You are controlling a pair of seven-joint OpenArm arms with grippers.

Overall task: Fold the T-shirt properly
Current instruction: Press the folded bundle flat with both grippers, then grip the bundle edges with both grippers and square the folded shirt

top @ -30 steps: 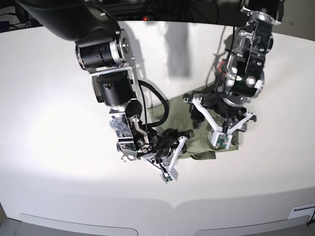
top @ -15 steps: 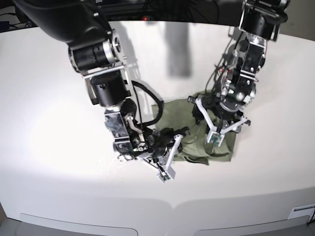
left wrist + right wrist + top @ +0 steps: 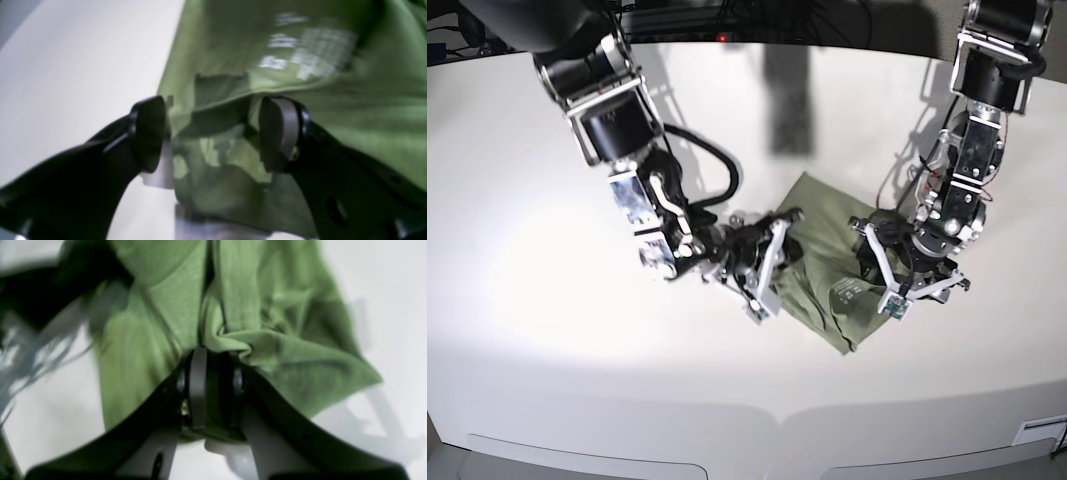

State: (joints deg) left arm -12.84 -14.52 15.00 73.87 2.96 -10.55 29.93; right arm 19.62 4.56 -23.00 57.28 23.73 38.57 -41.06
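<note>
White table (image 3: 537, 300): right gripper (image 3: 213, 390) pinches shirt (image 3: 827, 270) at frame centre; left gripper (image 3: 213, 133) gapes, empty. It should drag the fold flat, slowly.

White table (image 3: 517, 250) — green T-shirt (image 3: 822, 275)

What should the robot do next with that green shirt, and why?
Probably close the left claw on the T-shirt: its jaws stand open around a fold near the white label, while the right claw already pinches a bunched edge.

A broad white table (image 3: 517, 200), brightly lit, with dark cables (image 3: 727, 15) behind.
</note>
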